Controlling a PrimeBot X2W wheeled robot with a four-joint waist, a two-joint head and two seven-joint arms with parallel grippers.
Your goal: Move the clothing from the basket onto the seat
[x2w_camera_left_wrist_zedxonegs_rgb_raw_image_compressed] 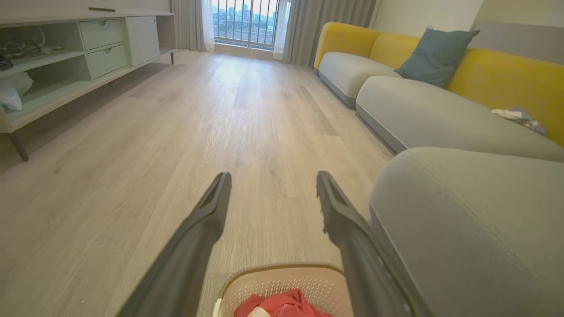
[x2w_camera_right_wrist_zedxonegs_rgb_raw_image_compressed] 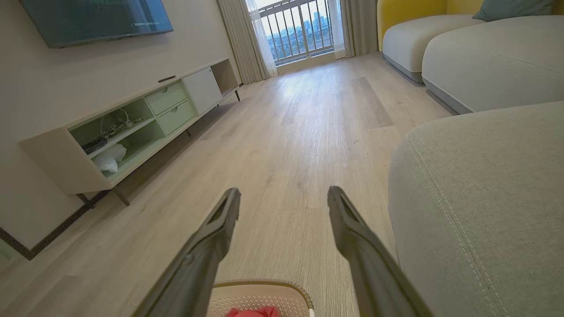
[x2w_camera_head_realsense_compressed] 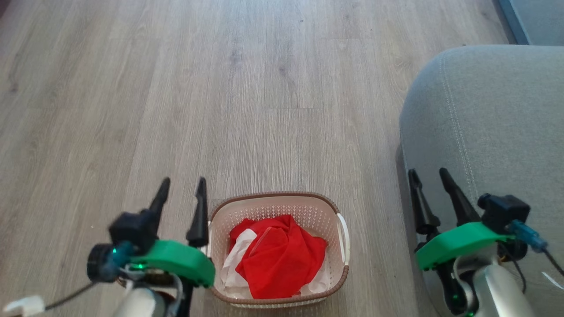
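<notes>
The left hand (x2w_camera_head_realsense_compressed: 183,181) and right hand (x2w_camera_head_realsense_compressed: 427,172) are hovering open and empty, fingers well apart, while the clothing (x2w_camera_head_realsense_compressed: 277,255) is lying bunched in the basket (x2w_camera_head_realsense_compressed: 273,195) on the floor (x2w_camera_head_realsense_compressed: 220,88) beside the seat (x2w_camera_head_realsense_compressed: 493,123), which is running off frame, with red and white pieces distinguishable in the heap.

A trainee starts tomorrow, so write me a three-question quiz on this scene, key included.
1. True or false: the red clothing lies in the basket.
2. By the robot's own sides, where does the grey seat stand from the basket? A) left B) right C) under it
3. Fill in: the left claw and the right claw are both ____ and hold nothing.
Key: 1 true; 2 B; 3 open.
</notes>
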